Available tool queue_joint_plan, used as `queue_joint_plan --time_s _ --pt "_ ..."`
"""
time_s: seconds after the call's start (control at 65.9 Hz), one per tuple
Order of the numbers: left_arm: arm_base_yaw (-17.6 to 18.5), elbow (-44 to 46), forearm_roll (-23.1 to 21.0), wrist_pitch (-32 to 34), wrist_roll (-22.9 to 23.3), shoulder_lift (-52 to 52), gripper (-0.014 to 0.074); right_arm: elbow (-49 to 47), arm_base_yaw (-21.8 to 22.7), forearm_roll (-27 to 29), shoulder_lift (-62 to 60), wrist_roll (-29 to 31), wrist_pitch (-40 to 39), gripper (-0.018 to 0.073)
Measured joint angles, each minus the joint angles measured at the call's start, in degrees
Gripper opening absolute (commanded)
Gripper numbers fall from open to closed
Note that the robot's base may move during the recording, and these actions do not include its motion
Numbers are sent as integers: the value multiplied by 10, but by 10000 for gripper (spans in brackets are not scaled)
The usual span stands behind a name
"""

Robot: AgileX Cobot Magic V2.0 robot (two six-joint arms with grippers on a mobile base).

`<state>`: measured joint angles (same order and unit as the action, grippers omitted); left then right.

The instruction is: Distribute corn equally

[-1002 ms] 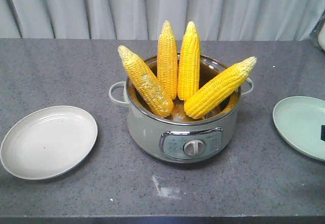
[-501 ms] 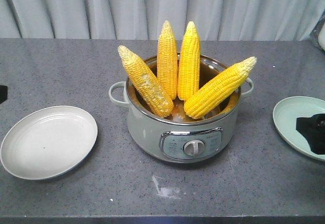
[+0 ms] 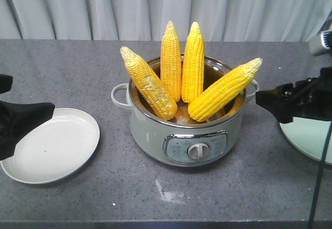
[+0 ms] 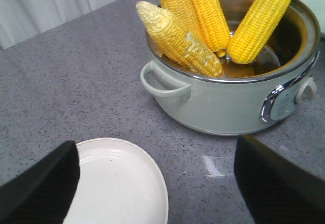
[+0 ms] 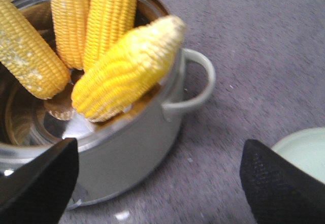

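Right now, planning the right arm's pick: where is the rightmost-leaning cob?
Front view: the cob stands in the pot, leaning over its right rim by the handle, nearest the right gripper.

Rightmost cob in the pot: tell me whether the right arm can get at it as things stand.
Probably yes. The right end effector is open beside the pot, and the rightmost cob leans out over the rim toward it, its upper half clear of the other cobs, nothing between.

Front view: faces the grey speckled table (image 3: 62, 68) from above. Wrist views: close, left and right, sharing the round pale-green pot (image 4: 223, 107).
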<state>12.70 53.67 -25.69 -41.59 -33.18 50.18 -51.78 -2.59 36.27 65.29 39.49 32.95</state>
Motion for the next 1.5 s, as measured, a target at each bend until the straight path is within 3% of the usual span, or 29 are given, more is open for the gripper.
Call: queue_joint_plan --time_s 0.182,0.455,0.698,0.835,1.108,1.503 --pt "5 0 0 0 -9 0 589 -49 -51 8 86 3 -43 598" --pt "5 0 0 0 -10 0 589 -143 -70 53 213 17 -57 594" --pt "5 0 0 -1 -11 10 589 -212 -143 63 282 38 -54 580" --pt "5 0 0 -5 -11 25 589 -215 -150 63 302 39 -53 500" --pt "5 0 0 -5 -12 33 589 -216 -150 62 306 46 -52 217" --pt "5 0 2 -5 -12 33 589 -216 -150 60 287 59 -41 214"
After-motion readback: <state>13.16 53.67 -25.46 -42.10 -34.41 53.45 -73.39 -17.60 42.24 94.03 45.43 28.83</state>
